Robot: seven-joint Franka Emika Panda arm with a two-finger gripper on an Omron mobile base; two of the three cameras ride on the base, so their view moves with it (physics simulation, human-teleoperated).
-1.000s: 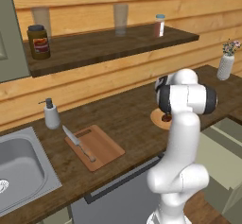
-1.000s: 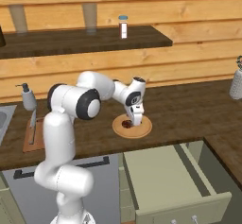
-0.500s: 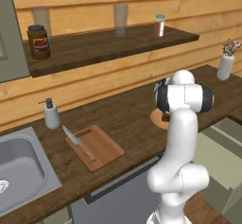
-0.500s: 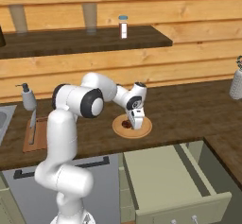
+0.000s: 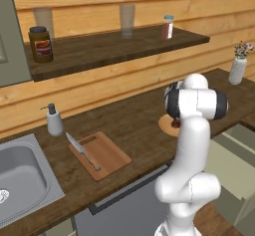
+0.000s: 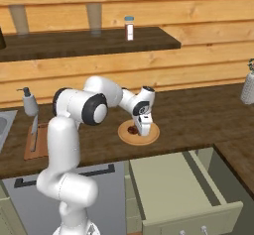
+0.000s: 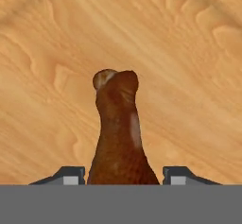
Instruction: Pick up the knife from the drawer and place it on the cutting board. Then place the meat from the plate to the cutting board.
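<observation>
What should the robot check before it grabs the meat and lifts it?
1. Knife already on the cutting board: ok.
2. Meat sits on the plate: ok.
3. Meat lies between the two fingers: ok.
4. Gripper open, not yet squeezing: ok.
5. Fingers low enough to grip well: cannot tell.
6. Free board space beside the knife: ok.

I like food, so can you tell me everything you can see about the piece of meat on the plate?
The meat is a small, lumpy, dark reddish-brown chunk, shaped a bit like a drumstick, with a paler knob at its narrow end. It lies on the round, tan, wooden-looking plate on the dark counter. The gripper is right down over it, one fingertip on each side of its wide end. Whether the fingertips touch it cannot be told.
</observation>
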